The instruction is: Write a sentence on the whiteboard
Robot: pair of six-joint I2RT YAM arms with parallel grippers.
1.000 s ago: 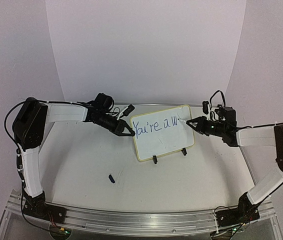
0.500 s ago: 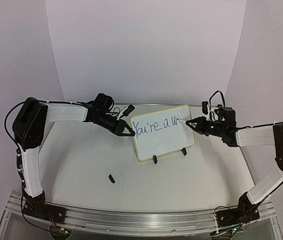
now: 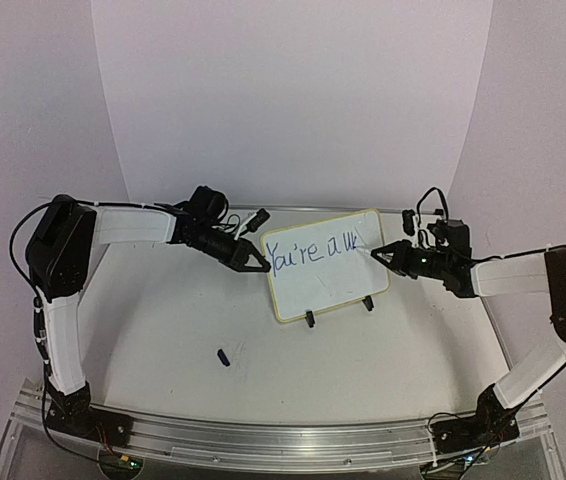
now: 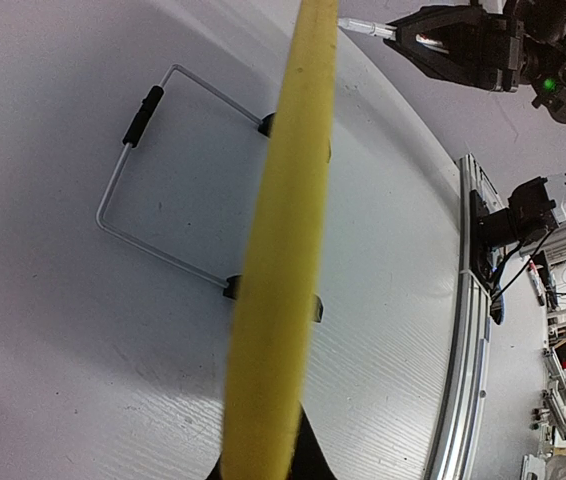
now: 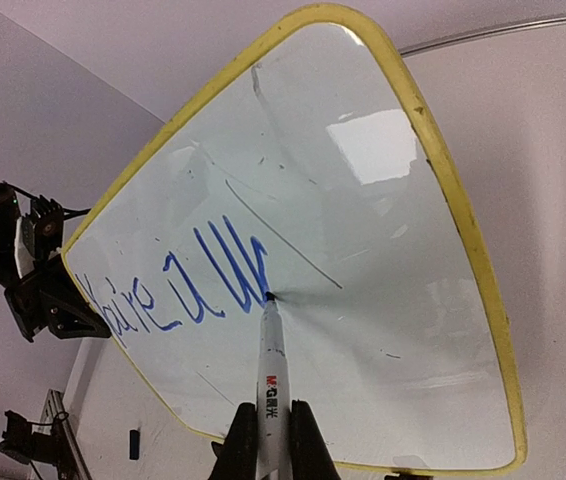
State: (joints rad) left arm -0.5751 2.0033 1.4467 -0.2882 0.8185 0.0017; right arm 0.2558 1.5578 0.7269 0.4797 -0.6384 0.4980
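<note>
The whiteboard (image 3: 328, 285) stands tilted on its two black clip feet in the middle of the table. Its yellow rim (image 4: 285, 220) runs edge-on through the left wrist view. My left gripper (image 3: 264, 267) (image 4: 263, 462) is shut on the board's left edge. The sentence (image 3: 313, 250) (image 5: 178, 290) is blue lettering reading "You're a w" along the top. My right gripper (image 3: 382, 255) (image 5: 273, 440) is shut on a white marker (image 5: 272, 370), whose tip touches the board at the end of the last blue stroke.
A small dark blue marker cap (image 3: 223, 357) (image 5: 133, 443) lies on the table in front of the board. A wire stand (image 4: 135, 200) props the board from behind. An aluminium rail (image 3: 263, 440) runs along the near edge, and white walls close in the back and sides.
My right gripper has moved slightly down and right with the marker, and the last blue letter has gained a stroke. The left gripper and the board have stayed still.
</note>
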